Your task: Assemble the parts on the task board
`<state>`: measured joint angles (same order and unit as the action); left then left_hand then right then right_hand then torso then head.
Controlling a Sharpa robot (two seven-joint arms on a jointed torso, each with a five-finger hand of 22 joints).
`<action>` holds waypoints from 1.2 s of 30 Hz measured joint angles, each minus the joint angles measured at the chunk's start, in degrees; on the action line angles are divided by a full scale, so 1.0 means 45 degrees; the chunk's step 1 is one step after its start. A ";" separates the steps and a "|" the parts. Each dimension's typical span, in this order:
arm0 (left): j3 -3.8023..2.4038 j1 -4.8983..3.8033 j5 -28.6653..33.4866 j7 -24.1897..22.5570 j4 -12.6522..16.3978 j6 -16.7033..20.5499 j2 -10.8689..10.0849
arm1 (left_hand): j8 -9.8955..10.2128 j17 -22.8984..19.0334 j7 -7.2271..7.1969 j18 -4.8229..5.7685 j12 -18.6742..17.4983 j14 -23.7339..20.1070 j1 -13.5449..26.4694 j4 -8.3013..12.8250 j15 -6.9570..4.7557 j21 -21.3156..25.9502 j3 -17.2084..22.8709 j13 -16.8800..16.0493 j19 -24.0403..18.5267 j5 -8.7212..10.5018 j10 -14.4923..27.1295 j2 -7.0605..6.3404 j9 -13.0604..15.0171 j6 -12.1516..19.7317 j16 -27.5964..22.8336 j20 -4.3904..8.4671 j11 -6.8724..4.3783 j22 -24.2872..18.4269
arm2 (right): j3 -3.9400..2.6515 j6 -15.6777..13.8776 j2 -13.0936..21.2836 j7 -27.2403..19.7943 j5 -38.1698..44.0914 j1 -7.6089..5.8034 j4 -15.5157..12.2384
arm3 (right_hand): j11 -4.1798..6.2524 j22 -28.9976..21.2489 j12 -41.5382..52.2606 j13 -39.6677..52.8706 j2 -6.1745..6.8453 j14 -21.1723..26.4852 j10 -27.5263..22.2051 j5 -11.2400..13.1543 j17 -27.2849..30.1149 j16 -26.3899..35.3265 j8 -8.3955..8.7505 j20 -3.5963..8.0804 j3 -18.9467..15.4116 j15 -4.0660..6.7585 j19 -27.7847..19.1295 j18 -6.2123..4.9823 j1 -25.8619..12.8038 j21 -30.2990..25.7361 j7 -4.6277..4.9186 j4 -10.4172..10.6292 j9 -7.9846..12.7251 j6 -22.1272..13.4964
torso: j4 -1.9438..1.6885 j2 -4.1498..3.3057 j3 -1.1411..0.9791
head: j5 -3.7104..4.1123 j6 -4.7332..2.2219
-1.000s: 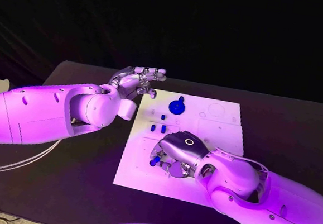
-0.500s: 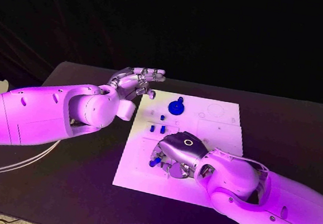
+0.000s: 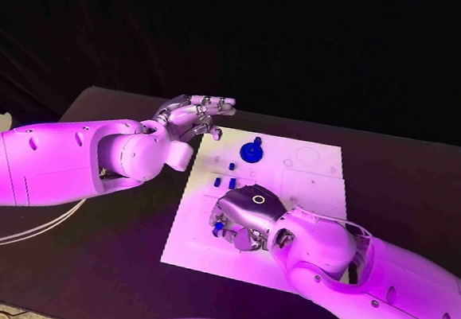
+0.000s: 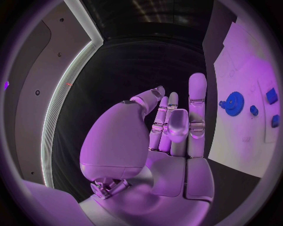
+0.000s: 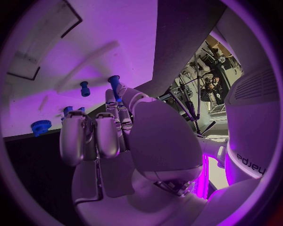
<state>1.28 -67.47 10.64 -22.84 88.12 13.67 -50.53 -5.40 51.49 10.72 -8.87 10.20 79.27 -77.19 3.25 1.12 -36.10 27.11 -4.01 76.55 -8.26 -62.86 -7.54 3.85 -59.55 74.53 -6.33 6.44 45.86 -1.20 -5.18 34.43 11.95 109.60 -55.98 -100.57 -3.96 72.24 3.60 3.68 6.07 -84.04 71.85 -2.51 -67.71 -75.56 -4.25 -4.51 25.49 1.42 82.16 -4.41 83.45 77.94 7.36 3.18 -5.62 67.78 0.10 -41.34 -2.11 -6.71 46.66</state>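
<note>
Black table (image 3: pixel 107 214) stood against dark backdrop; white task board (image 3: pixel 309 179) lay flat at its middle. Blue gear (image 3: pixel 252 152) sat near board's far edge, small blue pegs (image 3: pixel 225 183) just nearer. Left hand (image 3: pixel 196 115) hovered beyond board's far left corner, fingers apart, holding nothing. Right hand (image 3: pixel 248 214) was low over board's left-middle, fingers curled, pinching blue peg (image 5: pixel 113 84) at fingertips. Another blue peg (image 5: pixel 85 88) stood on board near it.

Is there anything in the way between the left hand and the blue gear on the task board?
Nothing visible. The left hand hovers open off the task board, and only bare board and table lie between it and the blue gear.
</note>
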 measured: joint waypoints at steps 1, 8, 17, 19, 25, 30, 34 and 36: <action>0.0000 0.0000 0.0000 0.0001 0.0000 0.0000 0.0000 | 0.0000 0.0000 0.0000 -0.0001 0.0000 0.0000 0.0000 0.0000 0.0000 0.0000 0.0000 0.0000 0.0000 0.0000 0.0000 0.0000 0.0000 0.0000 0.0000 0.0000 0.0000 0.0000 | 0.0007 0.0000 -0.0010 0.0009 0.0003 0.0000 0.0014 | 0.0024 -0.0052 -0.0023 -0.0018 0.0003 -0.0010 -0.0200 -0.0002 0.0039 0.0000 0.0070 -0.0024 -0.0052 -0.0039 -0.0024 0.0000 -0.0203 -0.0071 0.0048 0.0052 0.0016 -0.0245 | 0.0000 0.0001 0.0005 | 0.0000 0.0002; 0.0000 0.0000 0.0000 0.0011 -0.0003 -0.0004 0.0000 | 0.0000 0.0000 0.0000 -0.0001 0.0000 0.0000 0.0000 0.0000 0.0000 0.0000 0.0000 0.0000 0.0000 0.0000 0.0000 0.0000 0.0000 0.0000 0.0000 0.0000 0.0000 0.0000 | 0.0089 -0.0049 -0.0018 0.0025 -0.0014 0.0043 0.0163 | -0.0445 -0.0810 -0.0074 -0.0054 0.0761 0.0016 -0.2843 -0.0036 0.0255 0.0097 0.0139 -0.0389 -0.0869 -0.0449 -0.0443 0.0001 -0.0857 -0.0652 -0.0120 0.0325 0.0433 -0.2242 | 0.0010 0.0005 0.0002 | -0.0007 -0.0006; 0.0001 0.0000 -0.0001 0.0028 -0.0013 -0.0004 -0.0006 | 0.0000 -0.0040 0.0001 -0.0148 0.0000 0.0000 0.0000 0.0000 0.0000 0.0000 0.0000 0.0000 0.0000 0.0000 0.0050 0.0000 0.0000 0.0091 0.0000 0.0000 0.0014 -0.0031 | 0.0089 -0.0892 0.0220 0.0004 -0.0030 0.0041 0.0004 | -0.0646 -0.1207 0.0026 -0.0007 0.1005 0.0004 -0.3774 -0.0035 0.0457 0.0175 0.0139 -0.0524 -0.2564 -0.0546 -0.0575 0.0001 -0.0607 -0.0900 0.0071 0.0786 0.0403 -0.2667 | 0.0010 0.0007 -0.0020 | 0.0018 -0.0059; 0.0001 0.0000 -0.0001 0.0032 -0.0020 -0.0004 -0.0009 | 0.0000 -0.0040 0.0001 -0.0149 0.0000 0.0000 0.0000 0.0000 0.0000 0.0000 0.0000 0.0000 0.0000 0.0000 0.0092 0.0000 0.0000 0.0091 0.0000 0.0000 -0.0001 -0.0032 | 0.0088 -0.1280 0.0401 -0.0025 -0.0029 0.0046 -0.0155 | -0.0646 -0.1277 0.0111 -0.0004 0.0926 0.0004 -0.3774 -0.0035 0.0525 0.0246 0.0139 -0.0569 -0.2874 -0.0546 -0.0620 0.0001 -0.0406 -0.1002 0.0071 0.0981 0.0402 -0.2667 | 0.0010 0.0010 -0.0026 | 0.0032 -0.0072; 0.0020 0.0000 -0.0001 0.0041 -0.0046 -0.0005 -0.0032 | 0.0000 -0.0040 0.0001 -0.0149 0.0000 0.0000 0.0000 0.0000 0.0000 0.0000 0.0000 0.0000 0.0000 0.0000 0.0092 0.0000 0.0000 0.0091 0.0000 0.0000 -0.0001 -0.0032 | -0.0107 -0.2242 0.1486 -0.0154 -0.0249 0.0042 -0.0898 | -0.0486 -0.1293 0.0517 0.0082 0.0750 0.0004 -0.3245 -0.0035 0.0643 0.0297 0.0139 -0.0569 -0.3137 -0.0546 -0.0619 0.0000 -0.0098 -0.1003 0.0071 0.1243 0.0383 -0.2667 | 0.0018 0.0020 -0.0028 | 0.0173 -0.0166; 0.0040 0.0003 -0.0002 0.0048 -0.0033 -0.0013 -0.0081 | 0.0000 -0.0039 0.0001 -0.0147 0.0000 0.0000 0.0000 0.0000 0.0000 0.0000 0.0000 0.0000 0.0000 0.0000 0.0091 0.0000 0.0001 0.0091 0.0000 0.0000 -0.0001 -0.0032 | -0.0379 -0.2723 0.3264 -0.0124 -0.1455 -0.0394 -0.1691 | -0.0167 -0.1023 0.1520 0.0374 0.0580 0.0025 -0.1200 -0.0034 0.0463 0.0226 0.0001 -0.0334 -0.3139 -0.0327 -0.0471 0.0001 -0.0027 -0.0853 0.0248 0.1461 0.0313 -0.2204 | 0.0034 0.0017 -0.0020 | 0.0461 -0.0299; 0.0052 0.0006 -0.0002 0.0052 -0.0002 -0.0014 -0.0155 | 0.0000 -0.0039 0.0001 -0.0146 0.0000 0.0000 0.0000 0.0000 0.0000 0.0000 0.0000 0.0000 0.0000 0.0000 0.0092 0.0000 0.0000 0.0091 0.0000 0.0000 -0.0001 -0.0032 | -0.0476 -0.2984 0.4910 0.0303 -0.2965 -0.0797 -0.2218 | 0.0314 0.0435 0.2923 0.1212 0.0555 0.0015 0.1353 -0.0089 -0.0987 -0.0768 -0.0342 0.0016 -0.3356 0.0098 0.0206 0.0000 -0.0425 0.0257 -0.0023 0.1784 0.0207 -0.1662 | 0.0095 0.0021 -0.0004 | 0.0665 -0.0417; 0.0052 0.0006 -0.0002 0.0053 0.0032 -0.0014 -0.0167 | 0.0000 -0.0039 0.0001 -0.0145 0.0000 0.0000 0.0000 0.0000 0.0000 0.0000 0.0000 0.0000 0.0000 0.0000 0.0092 0.0000 0.0001 0.0091 0.0000 0.0000 -0.0001 -0.0032 | -0.0471 -0.3054 0.5597 0.0736 -0.3677 -0.0887 -0.2478 | 0.0666 0.0590 0.5140 0.3495 0.0674 0.0002 0.2370 -0.0315 -0.1458 -0.1137 -0.0619 0.0274 -0.3784 0.0372 0.0400 0.0207 -0.0978 0.0666 -0.0295 0.2088 0.0110 -0.1391 | 0.0140 0.0033 0.0004 | 0.0721 -0.0475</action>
<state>1.51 -67.45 10.63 -22.60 88.26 13.61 -51.29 -5.40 51.31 10.72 -9.52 10.20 79.26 -77.19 3.25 1.12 -36.10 27.11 -4.01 76.55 -8.26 -62.45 -7.54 3.85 -59.14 74.53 -6.33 6.43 45.71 -3.32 -18.92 59.62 15.26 93.06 -59.97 -111.72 -0.96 74.89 26.73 19.41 9.10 -84.03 82.51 -3.93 -74.27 -80.68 -7.04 -3.27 8.46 3.10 83.96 -3.48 79.05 80.94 6.03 12.57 -5.13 61.53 0.74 -41.19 -2.10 -3.47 44.52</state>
